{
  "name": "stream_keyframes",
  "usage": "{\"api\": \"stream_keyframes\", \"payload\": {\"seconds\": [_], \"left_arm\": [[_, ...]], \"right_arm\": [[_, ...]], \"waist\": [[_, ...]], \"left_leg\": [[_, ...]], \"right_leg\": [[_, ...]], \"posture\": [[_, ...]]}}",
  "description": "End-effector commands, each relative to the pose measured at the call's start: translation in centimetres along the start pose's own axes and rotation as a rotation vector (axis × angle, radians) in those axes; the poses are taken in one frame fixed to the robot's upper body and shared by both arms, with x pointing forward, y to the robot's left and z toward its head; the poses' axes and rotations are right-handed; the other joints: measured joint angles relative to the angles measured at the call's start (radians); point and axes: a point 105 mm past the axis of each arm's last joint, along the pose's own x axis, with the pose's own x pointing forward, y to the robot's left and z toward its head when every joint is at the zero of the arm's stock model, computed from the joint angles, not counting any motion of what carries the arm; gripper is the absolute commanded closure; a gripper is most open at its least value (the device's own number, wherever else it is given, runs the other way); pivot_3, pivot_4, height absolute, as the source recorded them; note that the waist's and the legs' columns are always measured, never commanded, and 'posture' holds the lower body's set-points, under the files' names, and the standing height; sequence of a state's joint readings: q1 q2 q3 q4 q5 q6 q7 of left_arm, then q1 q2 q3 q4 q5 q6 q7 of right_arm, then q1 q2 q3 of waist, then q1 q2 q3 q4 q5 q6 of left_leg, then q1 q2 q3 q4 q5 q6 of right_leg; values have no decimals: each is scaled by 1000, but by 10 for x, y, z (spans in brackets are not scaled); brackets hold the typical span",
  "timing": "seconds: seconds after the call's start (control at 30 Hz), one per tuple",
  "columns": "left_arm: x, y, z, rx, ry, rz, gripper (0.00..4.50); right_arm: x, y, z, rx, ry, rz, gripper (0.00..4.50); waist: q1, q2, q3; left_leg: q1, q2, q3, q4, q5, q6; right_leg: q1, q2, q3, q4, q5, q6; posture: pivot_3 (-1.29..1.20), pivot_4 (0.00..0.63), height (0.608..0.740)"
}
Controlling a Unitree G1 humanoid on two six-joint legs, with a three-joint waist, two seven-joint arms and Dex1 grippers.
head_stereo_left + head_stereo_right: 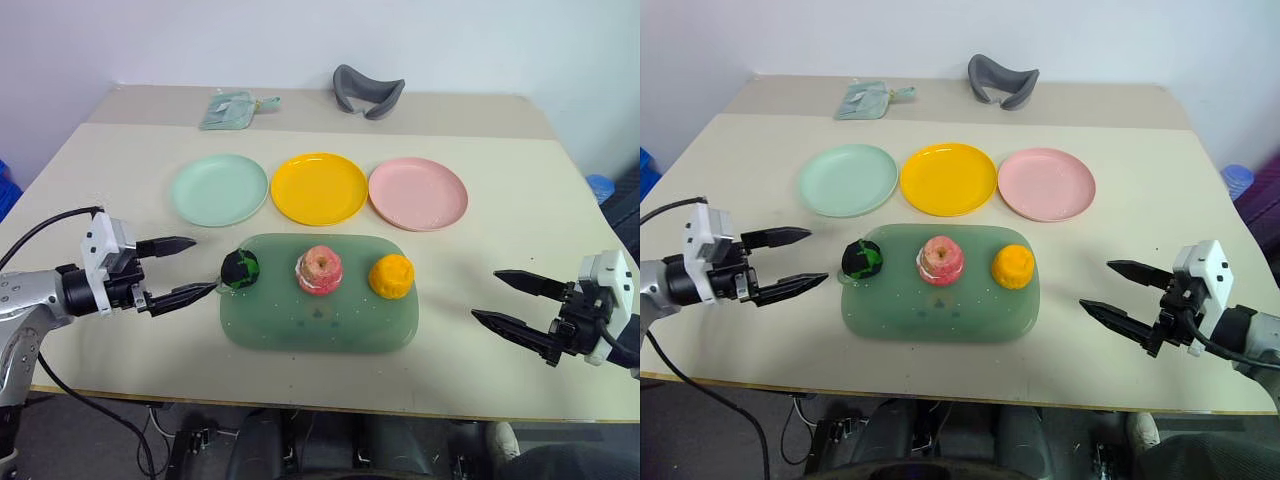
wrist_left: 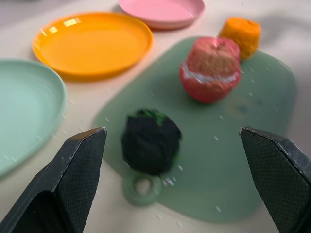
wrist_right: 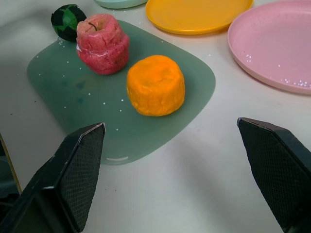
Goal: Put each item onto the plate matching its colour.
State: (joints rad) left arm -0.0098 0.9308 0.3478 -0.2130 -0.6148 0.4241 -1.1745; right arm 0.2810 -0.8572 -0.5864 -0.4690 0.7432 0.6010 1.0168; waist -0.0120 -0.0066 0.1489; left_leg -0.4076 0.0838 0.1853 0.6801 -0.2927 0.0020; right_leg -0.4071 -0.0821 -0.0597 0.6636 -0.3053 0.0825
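1. The table (image 1: 500,200) is seen whole from the head views; a seam across its far part is visible there.
2. The translucent green tray (image 1: 300,330) lies at the near middle of the table. In the left wrist view a small ring tab (image 2: 142,187) is shown at its left end, a detail hard to make out from the head.
3. Three plates are set in a row just beyond the tray: the mint green plate (image 1: 219,189) at left, the yellow plate (image 1: 319,187) in the middle, the pink plate (image 1: 418,193) at right. All three are bare.
4. Three items rest on the tray, in a row from left to right: the dark green and black item (image 1: 240,268) at the left edge, the pinkish-red item (image 1: 319,269) in the middle, the orange-yellow item (image 1: 390,276) at right. The stem dimple on top of the pinkish-red item is shown clearly in the right wrist view.
5. At the far edge, a grey curved pad (image 1: 367,91) and a pale green pouch (image 1: 231,107) are recorded by the head views.
6. The left gripper (image 1: 180,268) is held left of the tray, fingers spread wide, nothing grasped; the nearer fingertip lies just beside the dark item, and contact cannot be told.
7. The right gripper (image 1: 497,297) is held well right of the tray, fingers spread wide and released, touching nothing.
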Motion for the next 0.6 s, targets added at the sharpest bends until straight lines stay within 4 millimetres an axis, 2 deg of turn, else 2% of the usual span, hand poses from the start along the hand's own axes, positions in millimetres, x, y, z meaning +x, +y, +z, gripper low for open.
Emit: {"api": "stream_keyframes", "payload": {"seconds": [0.03,0.37,0.6], "left_arm": [[-8,1,3,11,22,-3,0],[6,5,10,28,-19,16,0],[16,3,16,30,-68,15,0]], "right_arm": [[1,0,11,-70,-11,9,61],[12,0,13,-112,-44,22,61],[25,0,22,-147,-124,51,61]], "waist": [[0,0,0],[0,0,0],[1,-1,0]], "left_leg": [[0,0,0,0,0,0],[0,0,0,0,0,0],[0,0,0,0,0,0]], "right_leg": [[0,0,0,0,0,0],[0,0,0,0,0,0],[0,0,0,0,0,0]], "posture": [[0,150,740],[0,150,740],[0,150,740]]}}
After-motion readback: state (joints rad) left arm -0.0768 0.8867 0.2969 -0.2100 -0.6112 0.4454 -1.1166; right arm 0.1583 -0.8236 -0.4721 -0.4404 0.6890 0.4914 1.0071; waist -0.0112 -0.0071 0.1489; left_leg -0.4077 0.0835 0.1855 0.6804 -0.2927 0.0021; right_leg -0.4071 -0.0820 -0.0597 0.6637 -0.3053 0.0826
